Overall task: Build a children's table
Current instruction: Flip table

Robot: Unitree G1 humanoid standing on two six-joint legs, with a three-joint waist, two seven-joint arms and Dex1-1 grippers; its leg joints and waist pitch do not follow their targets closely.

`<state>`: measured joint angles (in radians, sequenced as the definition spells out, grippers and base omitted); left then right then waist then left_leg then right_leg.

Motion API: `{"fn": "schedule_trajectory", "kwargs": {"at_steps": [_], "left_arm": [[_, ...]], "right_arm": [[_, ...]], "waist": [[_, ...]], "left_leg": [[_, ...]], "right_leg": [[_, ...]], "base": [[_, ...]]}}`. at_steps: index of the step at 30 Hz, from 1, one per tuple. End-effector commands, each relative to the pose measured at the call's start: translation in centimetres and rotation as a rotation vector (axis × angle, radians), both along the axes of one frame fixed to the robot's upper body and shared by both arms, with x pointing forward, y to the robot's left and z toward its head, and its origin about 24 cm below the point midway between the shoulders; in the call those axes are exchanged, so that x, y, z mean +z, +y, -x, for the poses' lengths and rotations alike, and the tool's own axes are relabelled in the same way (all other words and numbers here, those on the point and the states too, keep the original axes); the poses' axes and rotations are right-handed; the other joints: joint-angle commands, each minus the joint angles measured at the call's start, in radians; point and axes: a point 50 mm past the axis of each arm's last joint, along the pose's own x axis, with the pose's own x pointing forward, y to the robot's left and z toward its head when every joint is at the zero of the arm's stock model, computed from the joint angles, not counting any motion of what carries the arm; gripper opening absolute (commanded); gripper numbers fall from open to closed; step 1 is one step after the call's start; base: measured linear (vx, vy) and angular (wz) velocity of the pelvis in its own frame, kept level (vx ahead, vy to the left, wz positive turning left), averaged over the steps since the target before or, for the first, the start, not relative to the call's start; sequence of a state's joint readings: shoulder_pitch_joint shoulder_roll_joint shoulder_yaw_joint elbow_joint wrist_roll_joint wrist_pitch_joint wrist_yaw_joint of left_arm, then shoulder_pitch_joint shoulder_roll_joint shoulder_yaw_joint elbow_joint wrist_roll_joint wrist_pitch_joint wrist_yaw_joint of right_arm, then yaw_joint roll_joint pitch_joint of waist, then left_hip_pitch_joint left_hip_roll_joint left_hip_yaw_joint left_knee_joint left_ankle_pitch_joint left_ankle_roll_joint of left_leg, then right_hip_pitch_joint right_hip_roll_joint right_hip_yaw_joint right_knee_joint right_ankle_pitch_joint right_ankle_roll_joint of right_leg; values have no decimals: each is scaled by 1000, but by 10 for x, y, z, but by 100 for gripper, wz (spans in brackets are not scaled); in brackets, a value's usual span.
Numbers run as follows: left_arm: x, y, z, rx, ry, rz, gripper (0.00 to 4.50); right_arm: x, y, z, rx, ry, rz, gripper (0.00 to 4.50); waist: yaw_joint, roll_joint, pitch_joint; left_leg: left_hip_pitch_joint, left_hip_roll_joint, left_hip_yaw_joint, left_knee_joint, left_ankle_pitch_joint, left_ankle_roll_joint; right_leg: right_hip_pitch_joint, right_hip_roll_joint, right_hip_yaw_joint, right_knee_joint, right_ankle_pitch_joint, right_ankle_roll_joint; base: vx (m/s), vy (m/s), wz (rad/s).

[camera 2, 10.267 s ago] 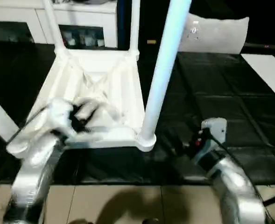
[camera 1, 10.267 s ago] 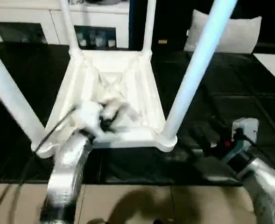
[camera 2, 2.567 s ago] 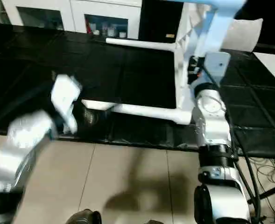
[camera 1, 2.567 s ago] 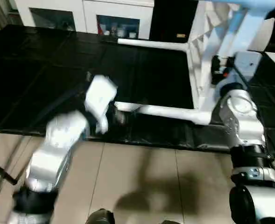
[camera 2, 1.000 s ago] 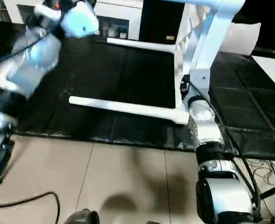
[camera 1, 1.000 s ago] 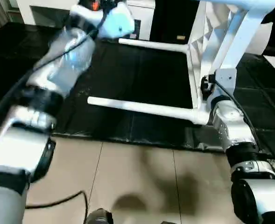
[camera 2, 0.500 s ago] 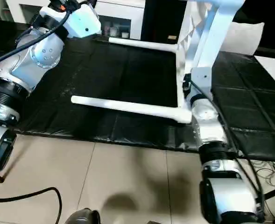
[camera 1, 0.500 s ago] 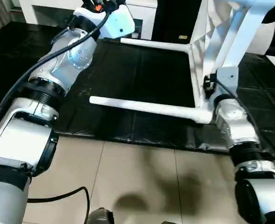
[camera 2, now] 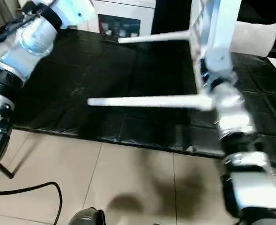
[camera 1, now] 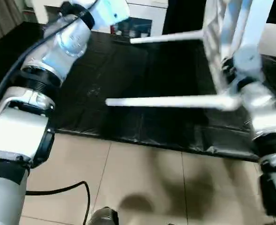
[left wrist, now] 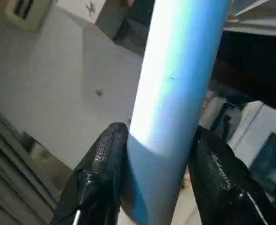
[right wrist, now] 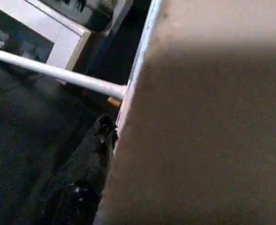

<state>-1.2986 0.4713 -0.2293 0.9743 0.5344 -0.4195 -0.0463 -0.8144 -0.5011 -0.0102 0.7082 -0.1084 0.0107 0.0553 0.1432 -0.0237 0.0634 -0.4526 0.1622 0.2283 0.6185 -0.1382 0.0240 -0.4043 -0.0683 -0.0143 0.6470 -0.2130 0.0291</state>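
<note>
- Nearest: beige tiled floor (camera 1: 142, 187), a black cable (camera 1: 58, 191) lying across it at left.
- Beyond, a black quilted mat (camera 1: 128, 89) on a table top.
- Held up above the mat at right, the all-white plastic children's table (camera 1: 212, 42) tipped on its side, square top on edge, two long tapered legs pointing left: near leg (camera 1: 166, 101), far leg (camera 1: 168, 36).
- Right gripper (right wrist: 110, 133) at the top's edge by the near leg's socket; jaws clamped across the top's rim, one black finger (right wrist: 77, 187) visible.
- Left gripper (left wrist: 156, 154) raised at far left, jaws clamped on another white round leg (left wrist: 175, 75).
- Farthest: white cabinet (camera 1: 138, 18).
</note>
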Motion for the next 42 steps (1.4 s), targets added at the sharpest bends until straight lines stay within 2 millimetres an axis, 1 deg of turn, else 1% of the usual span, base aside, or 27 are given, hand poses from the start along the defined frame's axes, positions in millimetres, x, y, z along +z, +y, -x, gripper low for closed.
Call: {"fn": "schedule_trajectory", "kwargs": {"at_steps": [1,4,6,7,8,9,10,13,14,15,17,18,19,21,22,24,26,27,29,30,34,36,37,38,39,40,42], "left_arm": [[-19,2,-1,-54,145,39,177],[-26,8,5,-108,227,148,173],[-29,11,8,-137,269,219,170],[-30,12,11,-161,293,264,170],[-30,12,12,-171,302,280,170],[-30,13,14,-184,319,313,170],[-30,13,14,-190,326,327,170],[-32,16,17,-216,374,424,170],[-32,17,18,-218,381,450,170],[-33,18,19,-217,389,476,170],[-35,18,20,-212,405,510,170],[-36,18,20,-209,412,518,170],[-38,18,20,-201,424,532,170],[-42,19,20,-183,447,570,170],[-43,20,20,-175,452,580,170],[-44,21,20,-170,455,585,170],[-46,22,22,-166,470,601,170],[-47,23,23,-162,470,593,170],[-50,25,24,-142,465,578,169],[-52,27,25,-135,465,570,169],[-66,36,30,-95,491,594,167],[-75,41,33,-62,512,610,164],[-79,43,35,-50,519,615,163],[-87,45,38,-36,529,621,163],[-87,45,38,-36,529,621,163],[-89,46,39,-32,532,624,162],[-96,49,42,-17,542,634,159]], "right_arm": [[40,15,0,119,-97,364,212],[65,18,-2,232,-91,344,212],[74,22,-2,323,-67,342,212],[78,24,-3,386,-18,322,212],[80,24,-2,416,-6,310,268],[83,26,-2,459,14,303,268],[84,26,-2,471,20,305,279],[92,29,-4,556,55,344,299],[95,30,-4,563,42,347,330],[100,31,-5,567,11,348,330],[113,34,-5,565,-83,333,332],[118,35,-4,572,-114,314,340],[126,37,-3,581,-169,275,369],[144,43,3,631,-316,189,375],[151,44,6,648,-373,160,380],[156,45,8,660,-413,141,417],[173,48,21,720,-594,92,421],[181,45,27,727,-679,29,427],[189,37,32,712,-765,-74,447],[191,30,34,685,-797,-113,450],[176,8,36,622,-826,-289,450],[162,-2,38,618,-829,-389,450],[154,-5,41,612,-833,-423,450],[141,-10,45,599,-839,-475,450],[141,-10,45,599,-839,-475,450],[136,-11,47,593,-841,-495,450],[120,-17,54,559,-857,-556,450]], "waist": [[-9,-18,-80],[-8,-20,-83],[-12,-14,-82],[-14,-16,-82],[-16,-16,-80],[-17,-22,-78],[-18,-21,-76],[-21,-19,-66],[-26,-20,-60],[-29,-26,-59],[-30,-23,-61],[-34,-23,-60],[-34,-24,-61],[-39,-25,-59],[-41,-25,-58],[-43,-17,-62],[-46,-14,-63],[-49,-16,-63],[-48,-14,-67],[-47,-8,-66],[-52,-14,-68],[-50,-5,-70],[-51,-4,-70],[-53,-11,-70],[-51,-8,-73],[-53,-12,-76],[-50,-8,-73]], "left_leg": [[79,67,-44,-63,-258,-43],[71,67,-45,-59,-229,-15],[70,69,-44,-60,-227,-3],[75,70,-44,-61,-243,-7],[74,70,-44,-60,-252,-5],[74,70,-42,-62,-265,-6],[74,70,-44,-63,-276,-8],[86,72,-49,-67,-388,-52],[95,71,-54,-70,-470,-84],[102,72,-59,-73,-531,-111],[103,73,-66,-75,-581,-138],[100,72,-70,-80,-597,-147],[103,72,-68,-80,-610,-151],[111,70,-68,-77,-665,-149],[110,71,-71,-76,-674,-148],[110,71,-74,-83,-689,-154],[108,72,-74,-88,-706,-163],[101,71,-76,-92,-707,-161],[104,74,-76,-93,-696,-158],[104,75,-75,-98,-690,-167],[96,72,-70,-106,-662,-176],[97,70,-69,-103,-642,-165],[95,70,-68,-104,-628,-157],[88,70,-68,-105,-598,-141],[90,69,-66,-103,-580,-136],[89,68,-65,-101,-568,-132],[89,68,-62,-99,-545,-115]], "right_leg": [[10,-76,23,-78,-112,-203],[21,-85,19,-69,-82,-229],[16,-80,18,-68,-84,-227],[17,-82,18,-68,-99,-229],[17,-82,18,-69,-107,-230],[13,-81,19,-74,-134,-223],[15,-82,20,-74,-149,-223],[-2,-85,22,-91,-292,-197],[-12,-85,22,-99,-375,-181],[-17,-85,20,-102,-425,-167],[-20,-93,20,-102,-448,-151],[-19,-90,16,-102,-445,-144],[-22,-89,15,-102,-441,-143],[-32,-94,11,-109,-459,-138],[-32,-97,10,-109,-464,-135],[-30,-94,5,-110,-446,-131],[-28,-94,2,-106,-410,-135],[-24,-93,-1,-104,-397,-135],[-25,-95,0,-103,-374,-138],[-25,-91,-1,-100,-346,-141],[-16,-89,-3,-93,-289,-145],[-13,-95,0,-97,-275,-143],[-11,-95,2,-99,-258,-144],[-5,-94,2,-98,-238,-144],[-3,-96,2,-100,-243,-144],[-2,-96,1,-99,-245,-149],[-4,-98,4,-107,-276,-149]], "base": [[0,0,0],[0,0,0],[0,0,0],[0,0,0],[0,0,0],[0,0,0],[0,0,0],[0,0,0],[0,0,0],[0,0,0],[0,0,0],[0,0,0],[0,0,0],[0,0,0],[0,0,0],[0,0,0],[0,0,0],[0,0,0],[0,0,0],[0,0,0],[0,0,0],[0,0,0],[0,0,0],[0,0,0],[0,0,0],[0,0,0],[0,0,0]]}}
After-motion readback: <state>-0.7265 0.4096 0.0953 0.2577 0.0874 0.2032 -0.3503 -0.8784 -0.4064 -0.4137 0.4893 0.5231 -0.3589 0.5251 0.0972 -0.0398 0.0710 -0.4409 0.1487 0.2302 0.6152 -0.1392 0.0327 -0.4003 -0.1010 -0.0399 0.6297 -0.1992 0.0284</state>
